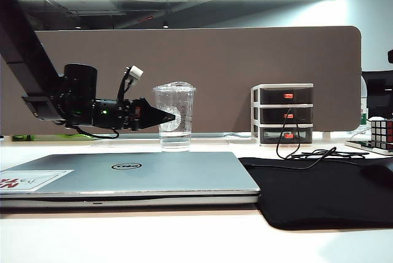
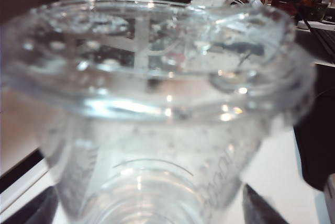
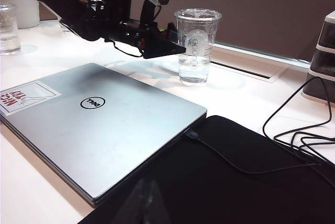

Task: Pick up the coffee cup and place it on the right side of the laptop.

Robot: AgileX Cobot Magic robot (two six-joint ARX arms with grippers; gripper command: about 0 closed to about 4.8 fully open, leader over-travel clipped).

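One coffee cup [image 1: 175,117], clear and lidded, stands upright on the white table [image 1: 184,238] with a little water at its bottom, just behind the far edge of the closed laptop [image 1: 132,177], at about twelve o'clock from the lid's logo. At the cup's nine o'clock the left gripper [image 1: 171,116] reaches in level, its jaws spread wide to either side of the cup's middle and gripping nothing yet. At the laptop's three o'clock lies a black mat [image 1: 319,192]. Only the shut fingertips of the right gripper show, at the bottom edge of its own wrist view.
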